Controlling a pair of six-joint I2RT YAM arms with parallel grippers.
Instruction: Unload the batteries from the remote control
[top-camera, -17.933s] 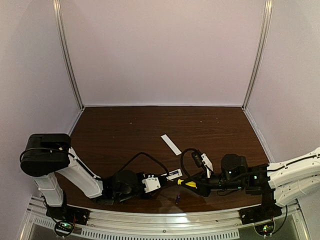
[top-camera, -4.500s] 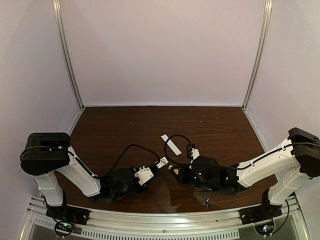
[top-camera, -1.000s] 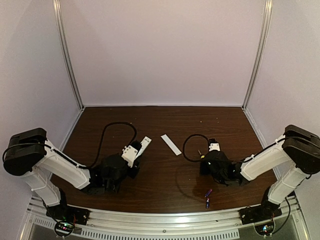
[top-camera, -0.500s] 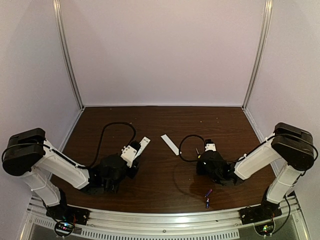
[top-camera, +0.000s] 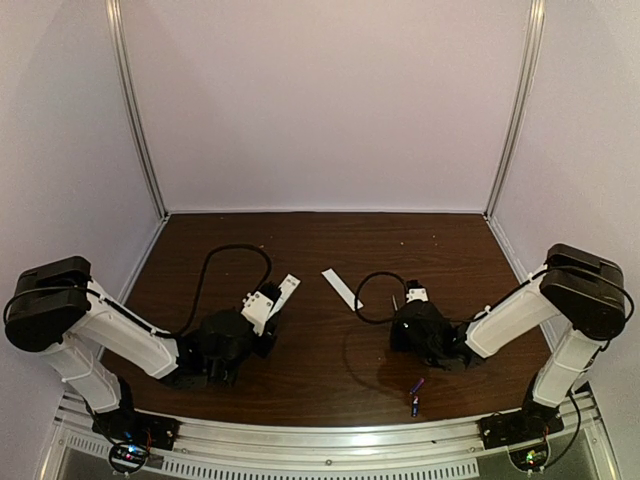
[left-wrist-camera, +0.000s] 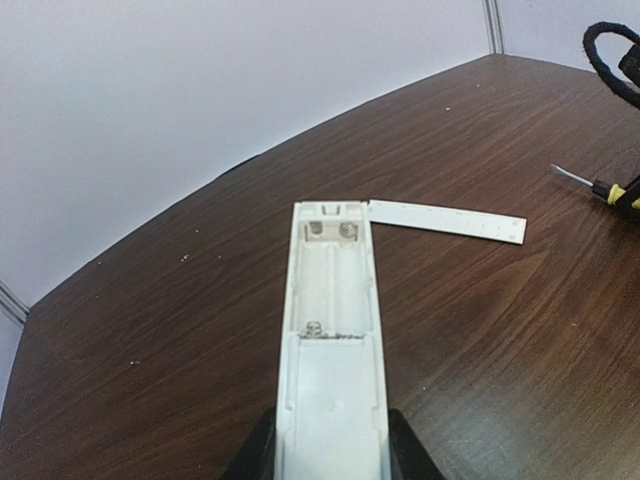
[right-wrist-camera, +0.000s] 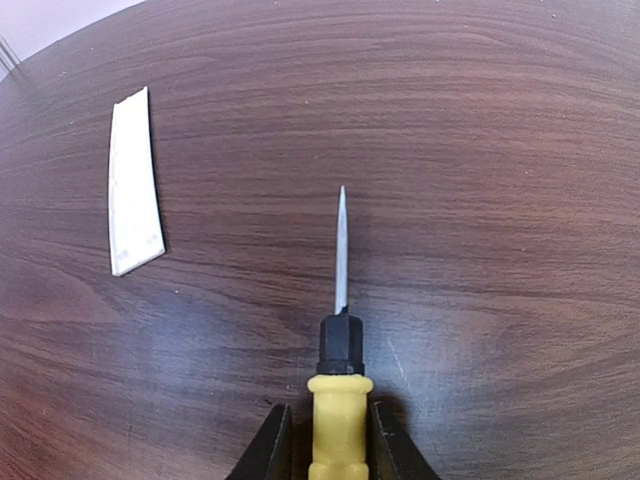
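Note:
My left gripper (top-camera: 268, 303) is shut on the near end of the white remote control (top-camera: 287, 289), which points away to the right. In the left wrist view the remote (left-wrist-camera: 330, 330) lies between my fingers and its long battery recess is open and empty. The two purple-blue batteries (top-camera: 416, 394) lie close together on the table near the front edge, right of centre. My right gripper (top-camera: 407, 303) is shut on the yellow-handled screwdriver (right-wrist-camera: 340, 400), held low over the table with its blade pointing away.
The thin white cover strip (top-camera: 341, 288) lies flat between the two grippers; it also shows in the left wrist view (left-wrist-camera: 446, 218) and the right wrist view (right-wrist-camera: 133, 210). Black cables loop behind each wrist. Pale walls close off the back and sides.
Over the last second my right gripper has slid a little left and away with the screwdriver. The left gripper, the remote and the batteries have stayed put.

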